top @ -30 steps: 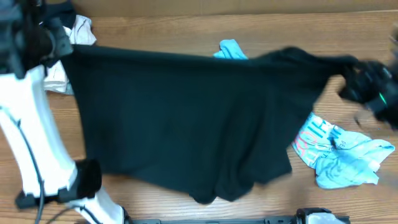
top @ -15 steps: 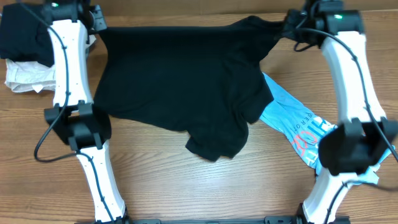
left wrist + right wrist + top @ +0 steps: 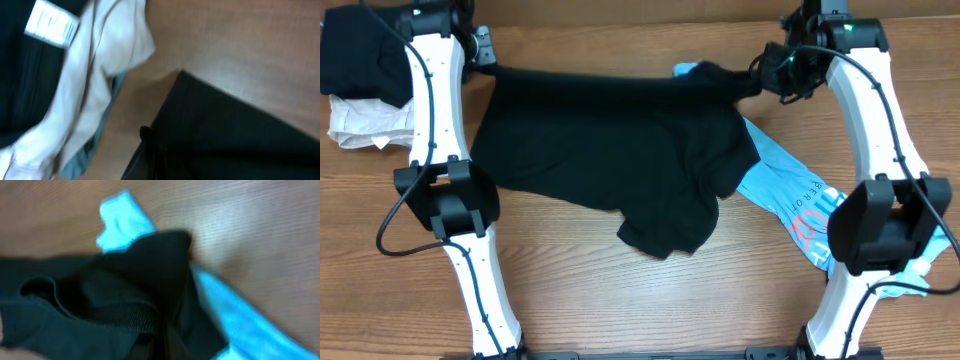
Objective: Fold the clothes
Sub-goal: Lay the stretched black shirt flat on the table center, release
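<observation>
**Black garment laid out, far corners in both claws**

Near side: the black cloth garment (image 3: 610, 150) lies across the middle of the wooden worktop (image 3: 620, 300). Its near hem sags into a rumpled lobe. Just to its right, a light blue printed garment (image 3: 790, 200) runs partly under the black one.

Far edge: drawn nearly straight between the left claw (image 3: 478, 62) and the right claw (image 3: 767, 80). Each pinches a far corner, with cloth gathered to a point at it. The fingertips are buried in fabric in both wrist views.

Far left: crumpled white cloth (image 3: 360, 128) beside a dark bundle (image 3: 355, 55).

Handling (judged): light, limp, no stiffness. Likely to wrinkle and to drag on the wood and the blue garment beneath. Best gripped at corners or along a seam, both sides level, so the fold line comes out straight.
</observation>
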Controlling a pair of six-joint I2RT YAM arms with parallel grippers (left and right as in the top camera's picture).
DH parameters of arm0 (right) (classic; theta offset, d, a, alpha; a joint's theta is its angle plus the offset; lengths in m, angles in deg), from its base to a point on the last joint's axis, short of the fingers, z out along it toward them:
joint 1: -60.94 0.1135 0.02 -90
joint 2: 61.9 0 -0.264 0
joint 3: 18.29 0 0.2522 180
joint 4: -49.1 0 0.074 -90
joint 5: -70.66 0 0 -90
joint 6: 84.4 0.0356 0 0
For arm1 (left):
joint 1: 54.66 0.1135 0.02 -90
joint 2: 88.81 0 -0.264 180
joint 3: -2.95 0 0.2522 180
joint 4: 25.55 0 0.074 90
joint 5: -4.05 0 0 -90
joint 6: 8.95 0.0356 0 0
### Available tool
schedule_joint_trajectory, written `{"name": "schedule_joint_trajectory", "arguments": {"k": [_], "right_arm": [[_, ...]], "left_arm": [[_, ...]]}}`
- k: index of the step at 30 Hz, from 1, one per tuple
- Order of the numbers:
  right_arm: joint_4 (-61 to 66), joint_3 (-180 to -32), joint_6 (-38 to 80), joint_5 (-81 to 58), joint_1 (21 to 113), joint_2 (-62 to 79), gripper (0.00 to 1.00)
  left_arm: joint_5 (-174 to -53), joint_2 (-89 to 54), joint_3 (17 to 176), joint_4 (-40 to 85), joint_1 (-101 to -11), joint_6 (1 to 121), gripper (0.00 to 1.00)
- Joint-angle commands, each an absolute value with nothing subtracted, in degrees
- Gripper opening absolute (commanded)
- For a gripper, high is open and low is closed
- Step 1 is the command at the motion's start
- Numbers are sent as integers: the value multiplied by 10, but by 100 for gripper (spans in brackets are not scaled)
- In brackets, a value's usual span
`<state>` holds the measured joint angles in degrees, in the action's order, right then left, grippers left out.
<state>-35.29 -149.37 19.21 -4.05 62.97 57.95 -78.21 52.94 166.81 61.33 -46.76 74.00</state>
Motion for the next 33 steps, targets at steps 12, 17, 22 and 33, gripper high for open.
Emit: {"name": "schedule_joint_trajectory", "arguments": {"k": [12,17,22,33], "right_arm": [[-388,-1355,191,-77,703,540,4],[-349,-1307,191,-77,702,539,5],[-353,-1307,191,-77,702,539,36],[-385,-1325,191,-49,702,504,50]], "left_arm": [[-763,516,1672,717,-433,764,4],[-766,522,1671,727,-434,764,4],[-770,535,1669,763,-435,764,40],[-800,527,1683,800,-435,772,89]]}}
